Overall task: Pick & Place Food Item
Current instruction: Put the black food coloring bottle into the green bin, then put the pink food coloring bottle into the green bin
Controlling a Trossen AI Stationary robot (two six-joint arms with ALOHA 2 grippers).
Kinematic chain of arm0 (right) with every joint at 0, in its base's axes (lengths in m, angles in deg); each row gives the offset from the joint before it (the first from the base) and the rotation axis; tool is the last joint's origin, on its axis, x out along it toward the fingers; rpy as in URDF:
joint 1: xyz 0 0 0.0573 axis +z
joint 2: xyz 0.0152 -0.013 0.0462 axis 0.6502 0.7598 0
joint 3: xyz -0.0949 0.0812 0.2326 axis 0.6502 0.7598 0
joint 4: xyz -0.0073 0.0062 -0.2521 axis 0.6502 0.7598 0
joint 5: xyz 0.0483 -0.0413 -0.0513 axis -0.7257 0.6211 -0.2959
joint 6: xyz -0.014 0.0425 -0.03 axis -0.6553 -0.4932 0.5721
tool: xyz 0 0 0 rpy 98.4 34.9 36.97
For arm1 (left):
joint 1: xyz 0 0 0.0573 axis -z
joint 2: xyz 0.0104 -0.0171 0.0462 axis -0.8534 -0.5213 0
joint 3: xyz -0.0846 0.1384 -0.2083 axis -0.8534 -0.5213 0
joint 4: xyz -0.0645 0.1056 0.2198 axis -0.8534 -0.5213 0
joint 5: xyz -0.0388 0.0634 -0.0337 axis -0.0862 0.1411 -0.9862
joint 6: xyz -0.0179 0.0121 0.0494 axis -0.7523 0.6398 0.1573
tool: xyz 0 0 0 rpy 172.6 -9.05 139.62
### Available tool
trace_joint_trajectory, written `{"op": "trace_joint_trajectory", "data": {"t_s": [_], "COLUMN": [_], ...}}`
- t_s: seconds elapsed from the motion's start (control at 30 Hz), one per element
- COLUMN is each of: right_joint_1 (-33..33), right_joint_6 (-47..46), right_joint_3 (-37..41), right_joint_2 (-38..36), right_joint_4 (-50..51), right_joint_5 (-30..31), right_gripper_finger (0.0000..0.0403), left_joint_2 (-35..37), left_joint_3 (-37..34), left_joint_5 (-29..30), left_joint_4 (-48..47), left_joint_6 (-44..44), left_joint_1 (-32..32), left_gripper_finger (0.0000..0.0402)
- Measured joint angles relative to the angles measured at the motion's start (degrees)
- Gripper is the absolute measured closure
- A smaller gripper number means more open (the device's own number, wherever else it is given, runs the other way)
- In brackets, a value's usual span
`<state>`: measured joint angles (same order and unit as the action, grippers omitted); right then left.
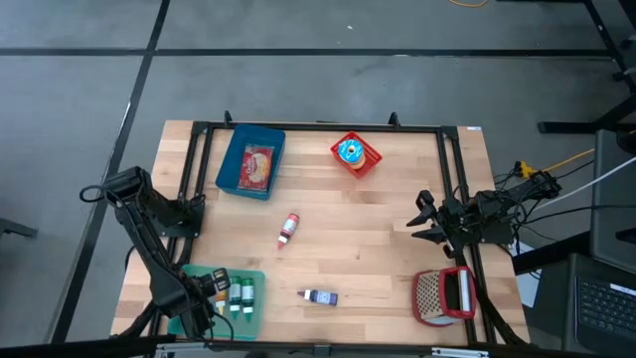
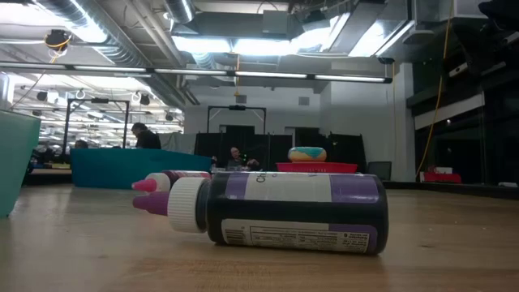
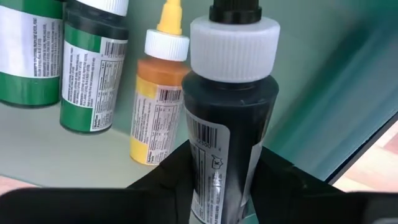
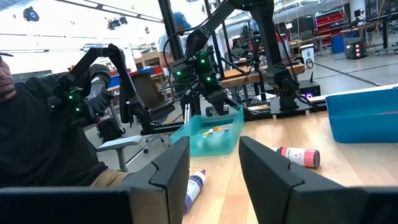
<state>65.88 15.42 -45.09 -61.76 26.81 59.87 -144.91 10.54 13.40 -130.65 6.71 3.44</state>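
The left gripper [image 3: 217, 180] has its jaws partly closed around a dark bottle [image 3: 227, 124] in the teal bin [image 3: 323, 106]; small, rigid and likely slick, it looks best gripped mid-body.

Glossy plastic bottles [image 3: 227, 118] with ribbed caps and paper labels lie in a smooth teal plastic bin [image 1: 253, 298] on matt wood table [image 1: 378, 229].

Robotics lab, exposed ceiling ducts [image 2: 97, 40], other robot arms [image 4: 205, 56], workbenches [image 4: 249, 74]
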Motion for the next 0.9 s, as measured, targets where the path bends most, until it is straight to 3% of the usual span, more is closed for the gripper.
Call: {"op": "trace_joint_trajectory", "data": {"t_s": [0.27, 0.47, 0.67, 0.9], "right_joint_1": [0.00, 0.01, 0.00, 0.00], "right_joint_6": [0.02, 0.02, 0.02, -0.24], "right_joint_3": [0.00, 0.00, 0.00, 0.00], "right_joint_2": [0.00, 0.00, 0.00, 0.00], "right_joint_4": [0.02, 0.02, 0.01, -0.02], "right_joint_5": [0.00, 0.00, 0.00, 0.02], "right_gripper_finger": [0.0261, 0.0261, 0.0261, 0.0261], "left_joint_2": [0.04, 0.14, 0.15, 0.15], "left_joint_3": [0.00, 0.06, 4.06, 10.27], "left_joint_5": [1.19, 2.35, 9.97, 26.67], "left_joint_4": [-0.25, -1.05, -4.99, -8.93], "left_joint_6": [0.08, 0.22, 4.21, 14.46], "left_joint_1": [0.00, 0.00, -1.30, -5.40], "left_gripper_finger": [0.0212, 0.0186, 0.0191, 0.0216]}}
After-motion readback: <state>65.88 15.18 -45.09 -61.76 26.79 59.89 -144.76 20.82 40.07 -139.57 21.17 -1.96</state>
